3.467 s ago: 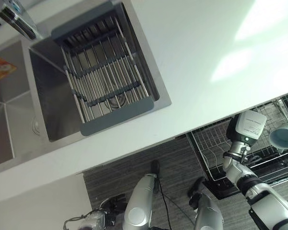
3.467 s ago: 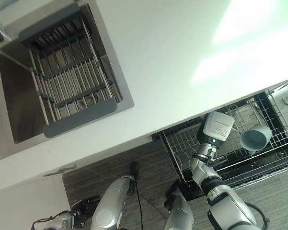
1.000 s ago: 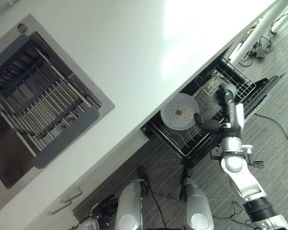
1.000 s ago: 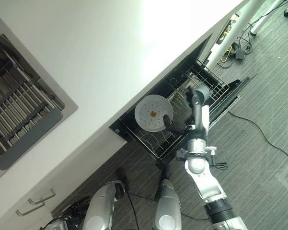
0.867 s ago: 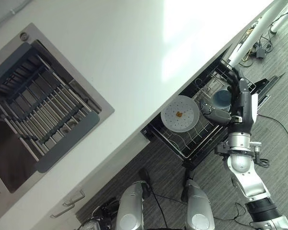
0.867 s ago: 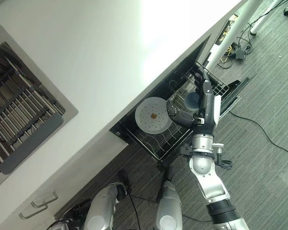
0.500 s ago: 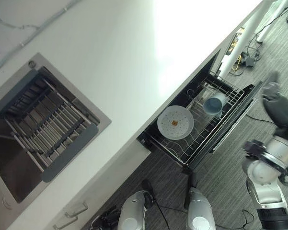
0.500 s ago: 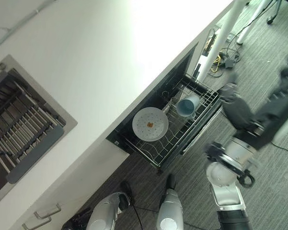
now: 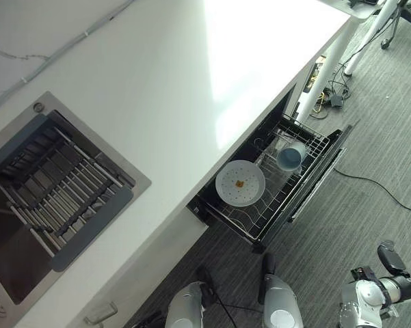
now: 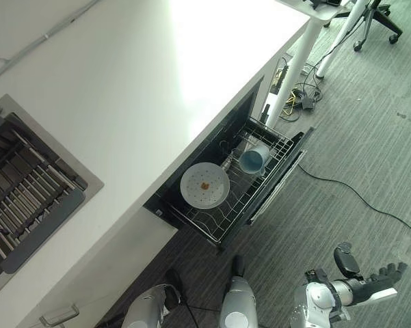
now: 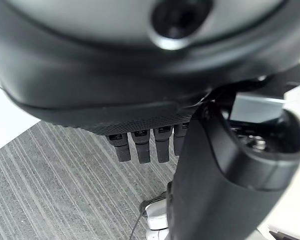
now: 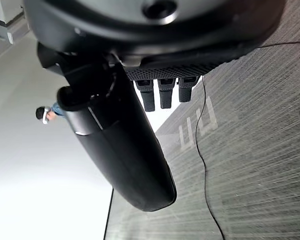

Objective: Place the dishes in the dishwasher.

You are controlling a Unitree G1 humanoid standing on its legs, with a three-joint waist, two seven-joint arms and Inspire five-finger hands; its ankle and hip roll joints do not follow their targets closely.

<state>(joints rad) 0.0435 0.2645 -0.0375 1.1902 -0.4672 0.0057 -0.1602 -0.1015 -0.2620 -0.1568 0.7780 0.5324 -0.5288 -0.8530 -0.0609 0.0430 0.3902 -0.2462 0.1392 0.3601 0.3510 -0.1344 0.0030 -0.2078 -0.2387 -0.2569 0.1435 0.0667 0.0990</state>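
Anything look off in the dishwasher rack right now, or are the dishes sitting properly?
One oddity: the white plate lies face-up across the tines of the pulled-out rack rather than standing between them, with a small orange bit at its centre. The blue cup lies tipped on its side. No spill or damage shows. The right hand hangs open over the floor.

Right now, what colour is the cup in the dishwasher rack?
The cup is light blue, clearest in the left eye view.
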